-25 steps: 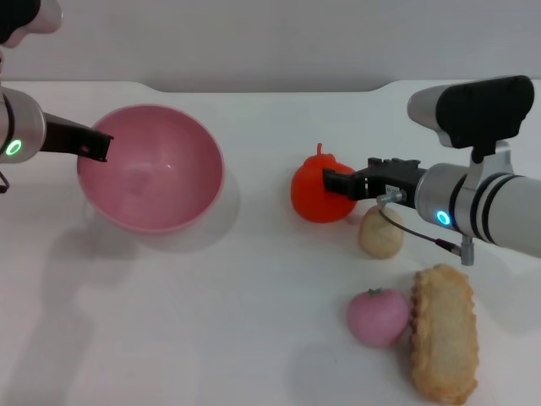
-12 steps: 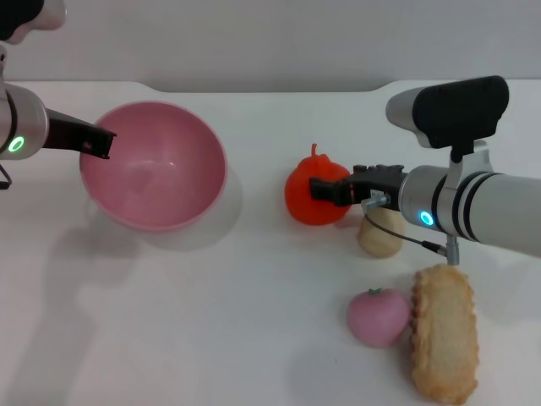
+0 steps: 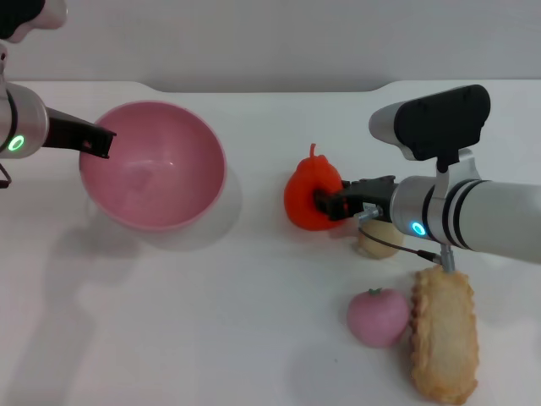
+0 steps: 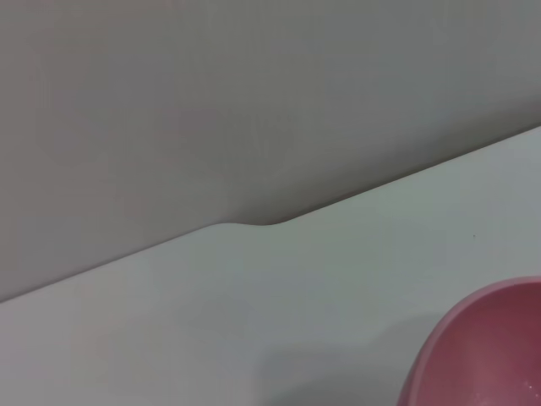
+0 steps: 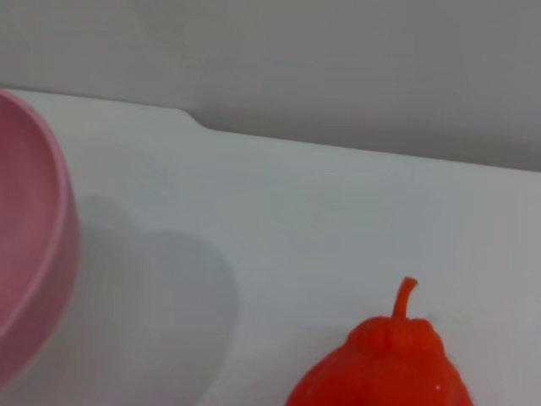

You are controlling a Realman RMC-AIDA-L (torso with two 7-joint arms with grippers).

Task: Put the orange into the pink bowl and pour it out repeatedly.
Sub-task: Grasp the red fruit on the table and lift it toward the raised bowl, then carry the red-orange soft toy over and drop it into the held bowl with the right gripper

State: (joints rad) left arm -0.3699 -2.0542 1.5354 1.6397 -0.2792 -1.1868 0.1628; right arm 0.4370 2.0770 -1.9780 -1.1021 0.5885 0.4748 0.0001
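- Right tool (image 3: 325, 200) closing on the orange mid-table (image 3: 254, 321), well apart from the bowl (image 3: 152, 165).
- Left tool (image 3: 100, 141) closed on the bowl's left rim.
- Near the orange: beige ball (image 3: 378, 239), pink fruit (image 3: 377, 316), biscuit (image 3: 443, 331).
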